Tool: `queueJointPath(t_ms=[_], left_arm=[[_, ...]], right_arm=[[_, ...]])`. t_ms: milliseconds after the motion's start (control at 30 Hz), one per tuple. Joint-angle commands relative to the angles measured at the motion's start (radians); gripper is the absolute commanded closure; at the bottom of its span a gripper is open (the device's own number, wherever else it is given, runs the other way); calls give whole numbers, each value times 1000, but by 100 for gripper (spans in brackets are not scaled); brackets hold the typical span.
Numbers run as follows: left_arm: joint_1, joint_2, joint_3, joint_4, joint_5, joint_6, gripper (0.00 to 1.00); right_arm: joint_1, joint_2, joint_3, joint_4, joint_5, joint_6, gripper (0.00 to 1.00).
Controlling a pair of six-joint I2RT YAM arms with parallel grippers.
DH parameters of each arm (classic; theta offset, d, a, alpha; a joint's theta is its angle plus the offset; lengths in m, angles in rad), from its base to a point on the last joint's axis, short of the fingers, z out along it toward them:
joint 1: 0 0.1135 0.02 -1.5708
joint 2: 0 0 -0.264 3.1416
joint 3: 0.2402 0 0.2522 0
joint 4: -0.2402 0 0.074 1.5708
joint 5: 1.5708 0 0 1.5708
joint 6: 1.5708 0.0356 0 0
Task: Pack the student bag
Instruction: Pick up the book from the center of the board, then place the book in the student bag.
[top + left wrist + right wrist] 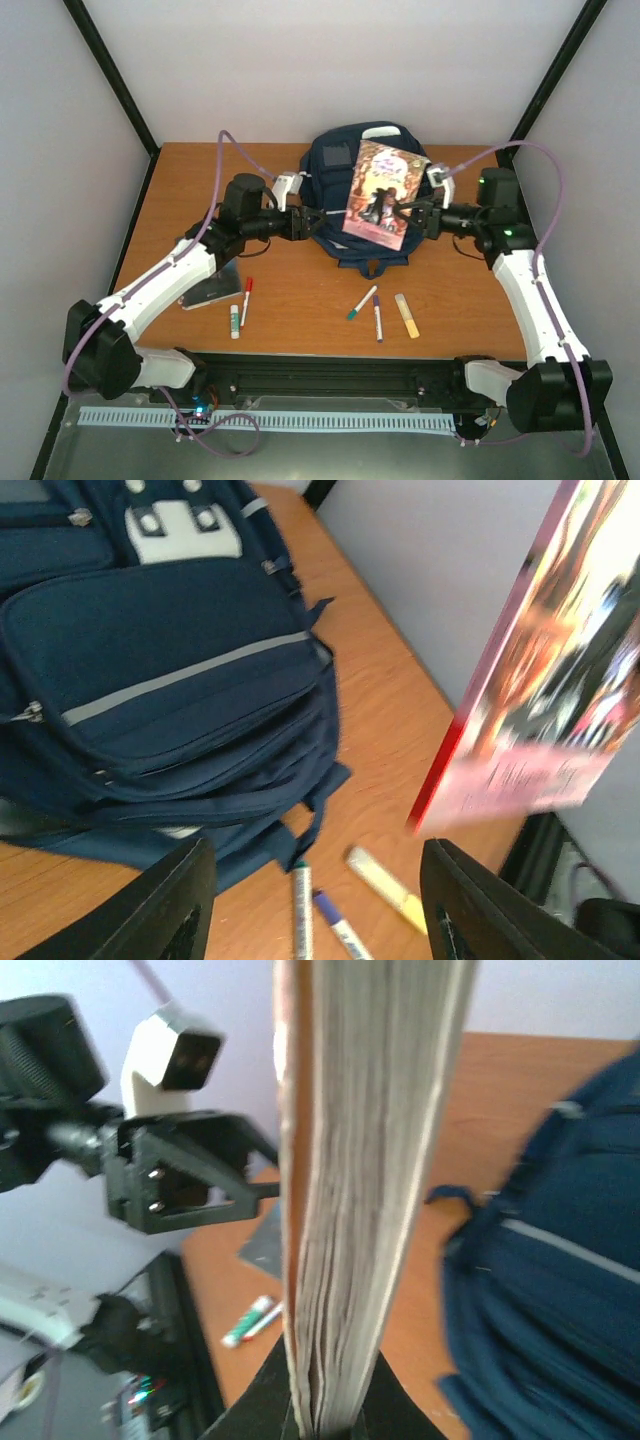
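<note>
Bag (345, 195) lies flat, front up, at the back middle of the table (200, 180), top handle toward the far wall. Your right tool (410, 212) is clenched on one edge of a book (378, 192) and holds it tilted over the bag. Can't tell if the book touches the fabric. Left tool (308, 222) is released, nothing in it, just beside the bag's left side. Bag looks soft and floppy, so it'll likely sag and slide if you push it. Front pockets look zipped in the left wrist view, and the main opening isn't visible. My call: take hold at a zip pull or the top handle, not loose cloth, and let the left tool spread the mouth. Book looks stiff, thin, light, and may pivot in a one-edge pinch. Pens (362, 302) and a highlighter (407, 315) lie on the near side of the bag
</note>
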Motion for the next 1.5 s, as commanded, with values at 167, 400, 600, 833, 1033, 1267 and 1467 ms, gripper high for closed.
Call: queueJointPath(t_ms=[167,400,600,833,1033,1267,1467], left_arm=[[-156,147,195,-220,-333,348,42],[-225,409,429,-408,-372,509,47],[-308,634,660,-539,-405,594,51],[-324,803,841,-604,-498,608,53],[-334,881,894,-562,-547,622,59],[-351,924,882,-473,-580,659,63],[-392,1006,930,-450,-702,737,73]], right_arm=[[-334,-65,-40,-275,126,-303,97],[-481,-87,-118,-256,87,-321,97],[-485,-112,-148,-248,118,-337,97],[-485,-195,-191,-201,222,-337,97],[-485,-199,-189,-204,235,-340,97],[-485,-178,-190,-204,227,-342,97],[-486,-161,-190,-203,234,-339,97]])
